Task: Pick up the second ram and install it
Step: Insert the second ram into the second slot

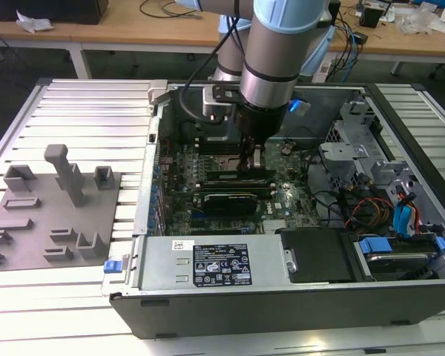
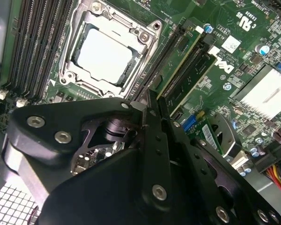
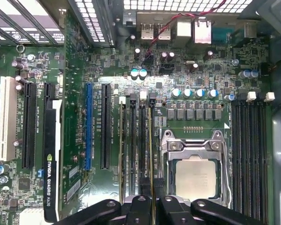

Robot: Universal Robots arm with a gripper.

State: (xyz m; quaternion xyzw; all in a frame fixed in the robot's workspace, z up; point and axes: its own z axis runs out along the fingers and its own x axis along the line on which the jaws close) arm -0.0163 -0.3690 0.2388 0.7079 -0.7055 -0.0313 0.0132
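My gripper (image 1: 250, 163) reaches down into the open computer case, over the memory slots beside the CPU socket (image 3: 194, 174). In the first wrist view the fingertips (image 3: 140, 207) are shut on the second ram (image 3: 151, 154). It shows edge-on as a thin green stick standing upright in the slot closest to the socket. In the second wrist view the same green stick (image 2: 180, 58) runs away from the closed gripper (image 2: 151, 105) alongside the CPU socket (image 2: 107, 51). A darker module (image 2: 193, 70) sits in a slot just beyond it.
A black graphics card (image 3: 51, 159) stands in an expansion slot past the memory slots. More empty memory slots (image 3: 248, 150) lie on the socket's other side. The power supply (image 1: 208, 263), drive bays (image 1: 400, 252) and loose cables (image 1: 371, 208) crowd the case. A grey parts fixture (image 1: 52, 215) lies outside, at the exterior view's left.
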